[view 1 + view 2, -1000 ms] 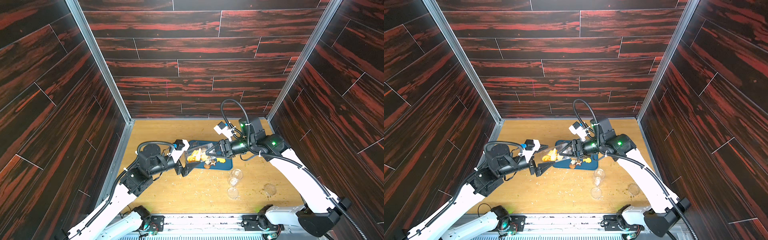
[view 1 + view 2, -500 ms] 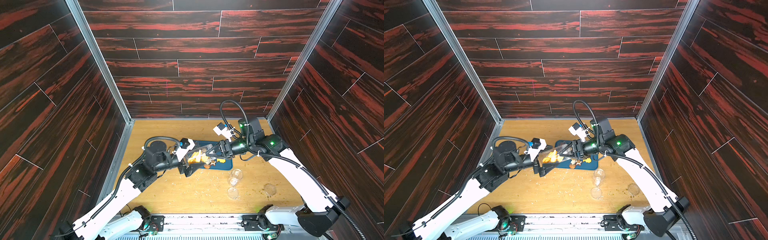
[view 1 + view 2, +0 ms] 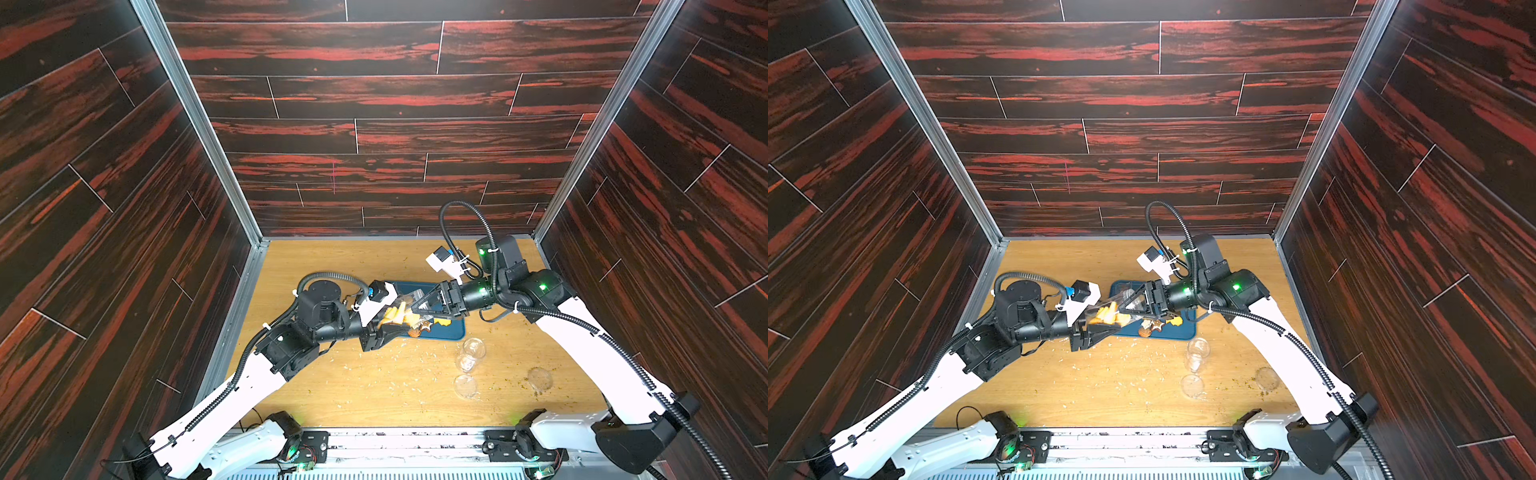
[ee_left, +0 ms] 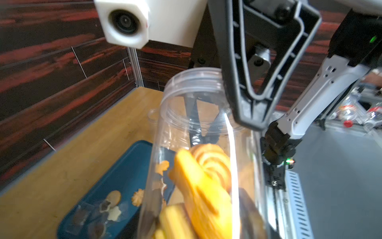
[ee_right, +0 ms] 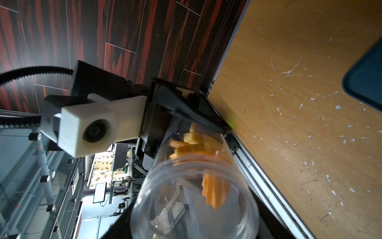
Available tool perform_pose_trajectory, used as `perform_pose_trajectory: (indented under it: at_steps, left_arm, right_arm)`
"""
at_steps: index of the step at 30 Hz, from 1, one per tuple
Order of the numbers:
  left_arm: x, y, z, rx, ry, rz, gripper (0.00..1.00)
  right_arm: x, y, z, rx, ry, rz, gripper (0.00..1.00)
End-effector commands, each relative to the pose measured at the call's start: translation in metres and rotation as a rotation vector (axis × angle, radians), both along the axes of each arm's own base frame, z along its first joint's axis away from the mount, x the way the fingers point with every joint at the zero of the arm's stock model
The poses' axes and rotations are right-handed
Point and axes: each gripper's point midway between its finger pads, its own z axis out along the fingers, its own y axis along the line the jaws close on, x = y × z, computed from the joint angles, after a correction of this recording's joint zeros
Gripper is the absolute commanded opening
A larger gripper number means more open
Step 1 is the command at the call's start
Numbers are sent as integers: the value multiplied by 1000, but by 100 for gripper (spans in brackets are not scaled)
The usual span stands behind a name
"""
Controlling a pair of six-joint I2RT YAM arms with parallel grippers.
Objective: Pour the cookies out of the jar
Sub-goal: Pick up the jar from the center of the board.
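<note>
Now, both top views. One clear plastic jar [image 3: 404,302] hangs near level over the dark blue rectangular tray [image 3: 455,331]. The left gripper [image 3: 391,323] is clamped on its base end and the right gripper [image 3: 415,308] is closed on its mouth end. Risk, as I judge it: smooth plastic could slip or twist between two grips. Beside the tray, robot side, on the wooden table [image 3: 374,395]: one empty clear container [image 3: 469,355], two clear discs [image 3: 465,386], scattered pale crumbs [image 3: 399,361].

Left wrist. The right gripper's finger [image 4: 248,99] sits at the rim and may block the outflow. Small golden, orange and brown cookies [image 4: 204,186]: at least four bunched at the base end, six or so loose on the tray; blur prevents exact counts.

Right wrist. Cookies gather toward the left gripper's end; a steep tip could send the bunch past the tray. One tray corner visible.
</note>
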Motion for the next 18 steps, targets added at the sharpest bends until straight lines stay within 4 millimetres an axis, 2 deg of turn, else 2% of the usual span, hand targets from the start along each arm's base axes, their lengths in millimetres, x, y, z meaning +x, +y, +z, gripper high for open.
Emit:
perform_pose_trajectory:
  at_steps: [1,4,7,11,15,18]
  left_arm:
    - [3,7,12,-15,-22,40,40]
    - [3,10,13,-33,-26,59,40]
    - [1,13,13,-32,-27,66,40]
    - [-1,15,12,-28,-23,66,46]
    - [-3,15,8,-16,-19,56,52]
    - [-4,16,6,1,-24,55,64]
  right_arm:
    - [-6,0,1,-3,-1,25,60]
    - [-5,-2,-1,-12,-4,19,66]
    - [-6,-2,-2,-12,-3,19,66]
    - [-5,-5,-1,-9,-7,13,70]
    - [-6,-5,1,6,-7,15,65]
    - [-7,-5,1,6,-1,17,61]
